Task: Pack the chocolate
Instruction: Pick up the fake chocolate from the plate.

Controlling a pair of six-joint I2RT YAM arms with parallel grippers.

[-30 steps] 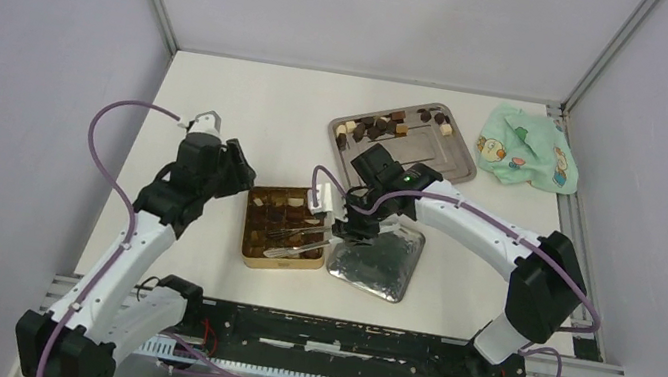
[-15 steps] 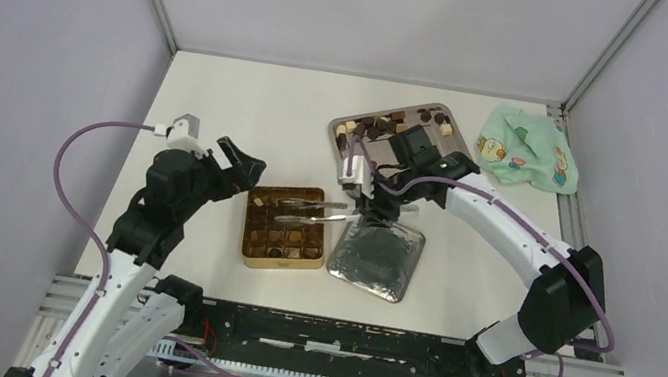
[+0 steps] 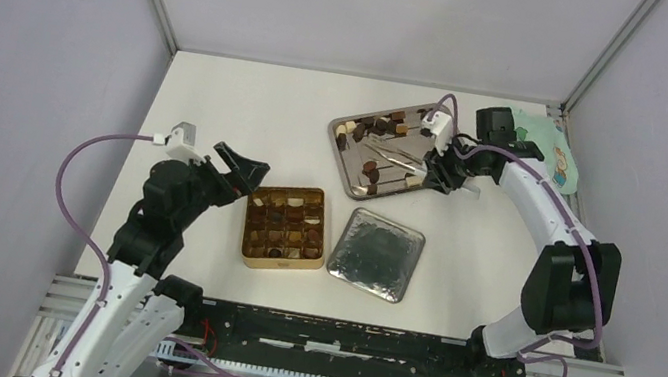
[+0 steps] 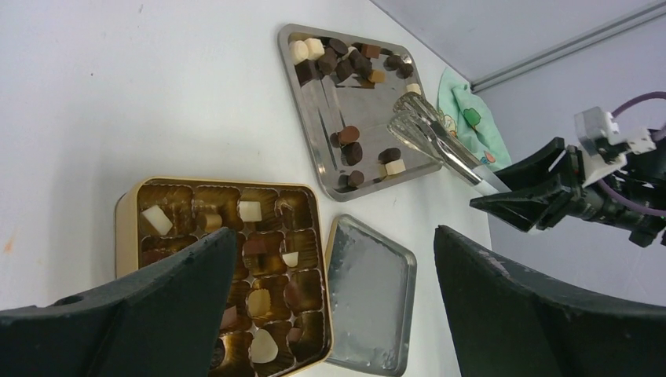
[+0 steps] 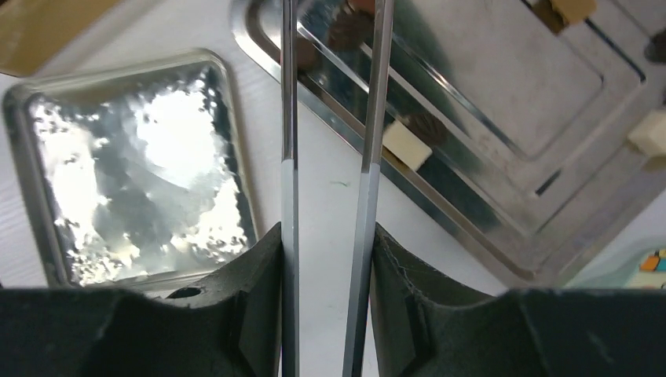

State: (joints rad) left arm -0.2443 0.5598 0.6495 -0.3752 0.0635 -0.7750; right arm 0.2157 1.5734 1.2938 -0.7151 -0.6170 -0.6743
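Right gripper (image 3: 437,161) swung tongs (image 3: 405,160) over tray (image 3: 391,185); its wrist view crops tips.

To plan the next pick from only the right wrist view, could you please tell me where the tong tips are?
Observer: The tips of the tongs hang over the tray, apparently empty.
Operator: Thanks; where should I aim next?
Observer: Most chocolate is bunched along the tray's far edge.
Operator: And the other arm?
Observer: The left gripper is open, by the far-left corner of the tin.
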